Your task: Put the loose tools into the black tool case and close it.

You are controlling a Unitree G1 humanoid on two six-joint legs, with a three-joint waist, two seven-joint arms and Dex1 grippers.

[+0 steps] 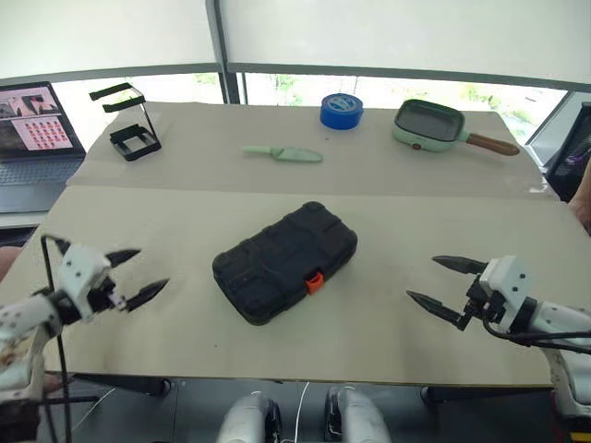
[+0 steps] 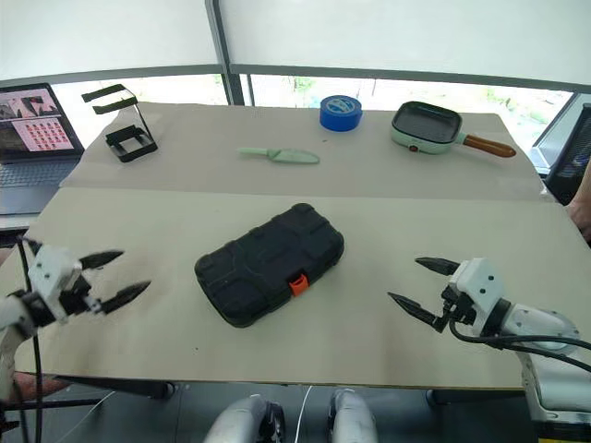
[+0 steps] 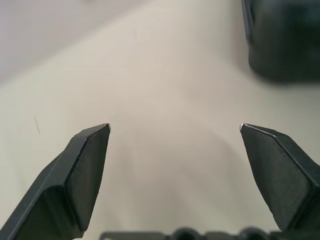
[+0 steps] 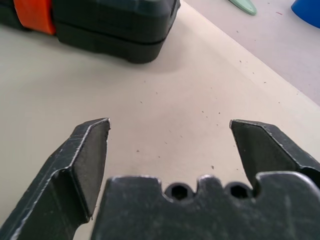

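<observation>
The black tool case point(image 1: 284, 263) lies shut in the middle of the table, set at a slant, with its orange latch point(image 1: 315, 281) facing the near edge. The loose tools are out of view. My left gripper point(image 1: 153, 268) hovers open to the left of the case, well apart from it, with nothing between its fingers. My right gripper point(image 1: 421, 279) hovers open to the right of the case, also empty. The left wrist view shows a corner of the case point(image 3: 285, 40) beyond the spread fingers. In the right wrist view the case point(image 4: 110, 25) and its latch point(image 4: 32, 15) lie ahead.
At the back of the table lie a pale green knife point(image 1: 286, 153), a blue tape roll point(image 1: 342, 111), a green pan with a wooden handle point(image 1: 429, 126) and a black wire stand point(image 1: 131, 125). A laptop point(image 1: 32, 129) sits at the far left.
</observation>
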